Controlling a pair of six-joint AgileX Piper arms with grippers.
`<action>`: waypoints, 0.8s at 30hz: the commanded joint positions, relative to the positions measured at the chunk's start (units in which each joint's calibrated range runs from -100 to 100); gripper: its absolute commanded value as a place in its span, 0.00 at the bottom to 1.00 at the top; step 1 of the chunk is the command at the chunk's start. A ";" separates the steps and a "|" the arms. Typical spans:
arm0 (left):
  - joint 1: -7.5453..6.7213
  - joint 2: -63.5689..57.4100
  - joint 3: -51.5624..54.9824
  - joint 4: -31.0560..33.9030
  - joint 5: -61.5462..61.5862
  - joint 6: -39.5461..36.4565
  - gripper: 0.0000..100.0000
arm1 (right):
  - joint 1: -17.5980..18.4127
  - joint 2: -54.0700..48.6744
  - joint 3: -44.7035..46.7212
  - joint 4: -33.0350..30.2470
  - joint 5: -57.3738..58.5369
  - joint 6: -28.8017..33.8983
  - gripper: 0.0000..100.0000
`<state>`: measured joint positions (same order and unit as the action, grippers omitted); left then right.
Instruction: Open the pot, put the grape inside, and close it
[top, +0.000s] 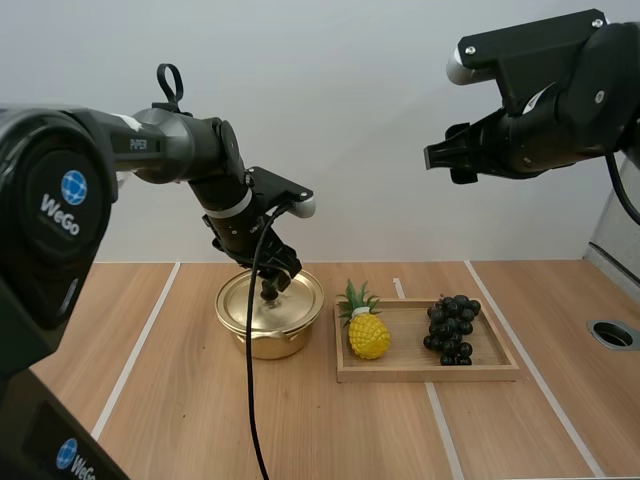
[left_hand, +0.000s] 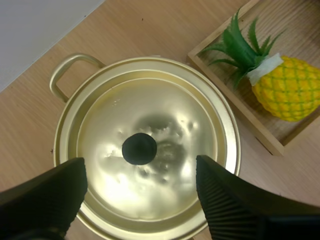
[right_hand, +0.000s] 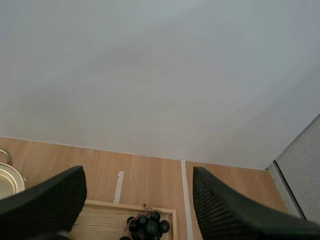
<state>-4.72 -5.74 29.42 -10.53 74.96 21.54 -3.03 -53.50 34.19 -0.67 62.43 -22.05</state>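
Left wrist view: opening the pot (left_hand: 64, 131), left tool (left_hand: 138, 164) is hovering open astride the lid knob (left_hand: 139, 148), probably needing lowering and pinching next. The grapes (top: 452, 328) are lying at the tray (top: 430, 374)'s right end; right tool (right_hand: 137, 172) is gaping.

Yellow pineapple (top: 367, 330) at left end of wooden tray (top: 420, 373); tray on wooden table (top: 160, 400) with white lines.

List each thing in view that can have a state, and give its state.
pot: closed, lid on.
lid: seated on the pot, not gripped.
left gripper: open, fingers either side of the knob.
right gripper: open, raised above the tray.
grapes: lying in the tray, not held.
pineapple: in the tray, beside the grapes.
tray: holds pineapple and grapes.
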 joint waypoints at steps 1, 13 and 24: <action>-0.35 2.39 -0.58 0.22 -4.92 -0.66 1.00 | -0.14 -0.33 -0.41 0.25 0.38 -0.34 1.00; -0.35 8.89 -3.50 0.09 -7.47 -0.56 1.00 | -0.14 -0.33 -0.41 1.00 0.80 -0.69 1.00; -0.35 8.89 -3.88 0.01 -4.93 -0.89 0.92 | -0.14 -0.33 -0.41 1.00 0.80 -0.69 1.00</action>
<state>-4.79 3.17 25.99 -10.23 69.17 21.21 -3.03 -53.50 34.19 0.00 63.17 -22.23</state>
